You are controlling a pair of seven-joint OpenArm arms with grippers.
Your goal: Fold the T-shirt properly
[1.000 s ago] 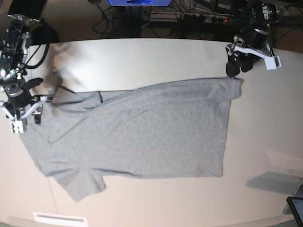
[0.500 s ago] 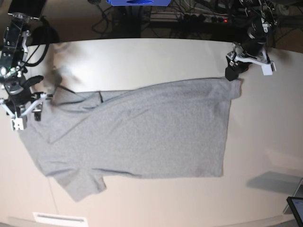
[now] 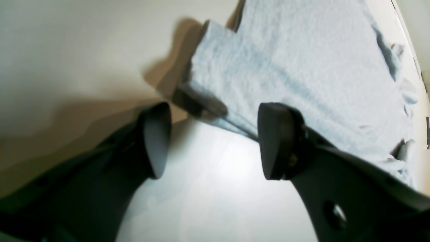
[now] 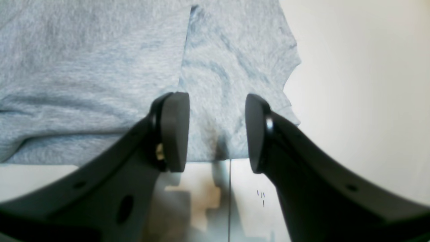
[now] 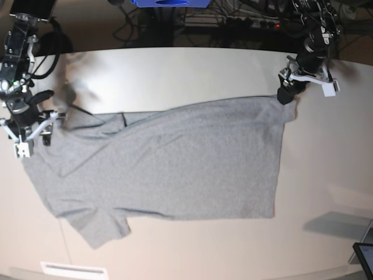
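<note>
- Both pairs of fingers stand apart with nothing between them: the left gripper has its pads spread wide over bare table, and the right gripper has its pads parted by a narrower gap, cloth showing through it but not pinched.
- Lying plain side up across the pale table, the T-shirt is nearly flat; no lettering shows.
- In the base view, the left gripper hangs at the shirt's far hem corner, on that view's right. From the wrist view, the corner lies just ahead of the open jaws; whether a pad touches cloth cannot be told.
- The right gripper sits at the opposite end, over the bunched upper sleeve and shoulder area, near the table's left edge in that view.
- Judged from its look, the shirt is light, soft knit cotton: limp, with no stiffness to hold a shape, and likely to drag, stretch and wrinkle if pulled from one point.
- Small creases already gather near the sleeve beneath the right gripper.
- Good places to take hold seem to be the doubled hem corner by the left gripper and the shoulder seam or sleeve edge by the right, where layers are thicker and a pinch should catch both.
- Lifting both ends evenly would probably keep the cloth taut; one-sided pulling risks skewing the fold.
- A lengthwise fold appears made already.
</note>
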